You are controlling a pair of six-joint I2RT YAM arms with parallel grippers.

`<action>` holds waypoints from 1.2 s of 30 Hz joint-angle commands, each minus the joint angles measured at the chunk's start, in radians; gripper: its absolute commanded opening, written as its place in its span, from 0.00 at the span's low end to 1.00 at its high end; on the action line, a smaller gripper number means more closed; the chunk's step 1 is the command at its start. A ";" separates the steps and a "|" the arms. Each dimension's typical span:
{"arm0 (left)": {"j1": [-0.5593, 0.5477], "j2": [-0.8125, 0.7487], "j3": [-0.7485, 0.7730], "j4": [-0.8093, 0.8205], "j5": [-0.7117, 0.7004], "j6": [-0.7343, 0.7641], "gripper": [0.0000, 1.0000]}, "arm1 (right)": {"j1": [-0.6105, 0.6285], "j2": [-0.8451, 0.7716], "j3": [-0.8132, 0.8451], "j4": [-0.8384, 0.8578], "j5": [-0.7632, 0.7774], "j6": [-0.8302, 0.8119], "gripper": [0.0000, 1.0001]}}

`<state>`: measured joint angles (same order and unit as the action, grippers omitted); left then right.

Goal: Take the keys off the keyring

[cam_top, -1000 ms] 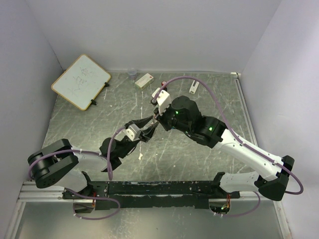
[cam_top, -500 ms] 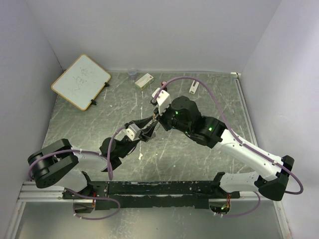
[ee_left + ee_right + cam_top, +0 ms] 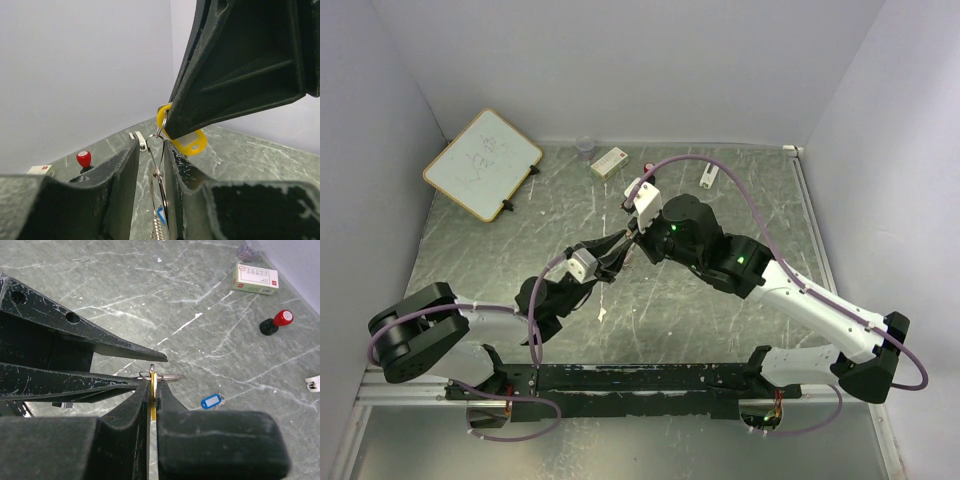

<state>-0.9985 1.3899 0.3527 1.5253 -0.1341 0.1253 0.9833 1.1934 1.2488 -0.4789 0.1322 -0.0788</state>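
Soft, even light comes from overhead, bright on the pale walls (image 3: 620,70), with only faint shadows and a dull sheen on the table (image 3: 460,260). Both wrist views blur close up.

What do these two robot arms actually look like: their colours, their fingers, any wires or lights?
Both arms mix white shells with black joints. The left arm and right arm each trail a purple cable. Small green lights glow on the right arm. A white camera block sits by each wrist. The left gripper and right gripper have black, tapering plastic fingers, scuffed grey.
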 commanded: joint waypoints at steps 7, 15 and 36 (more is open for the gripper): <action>-0.005 -0.011 -0.012 0.256 0.008 -0.020 0.41 | 0.004 -0.001 -0.006 0.029 0.005 0.002 0.00; -0.006 0.018 -0.032 0.282 0.008 -0.050 0.43 | 0.003 0.003 -0.006 0.032 0.005 0.004 0.00; -0.006 0.008 -0.003 0.236 0.049 -0.031 0.30 | 0.003 -0.008 -0.022 0.034 0.009 0.007 0.00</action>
<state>-0.9997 1.4029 0.3283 1.5265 -0.1249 0.0971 0.9840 1.1938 1.2465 -0.4747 0.1383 -0.0788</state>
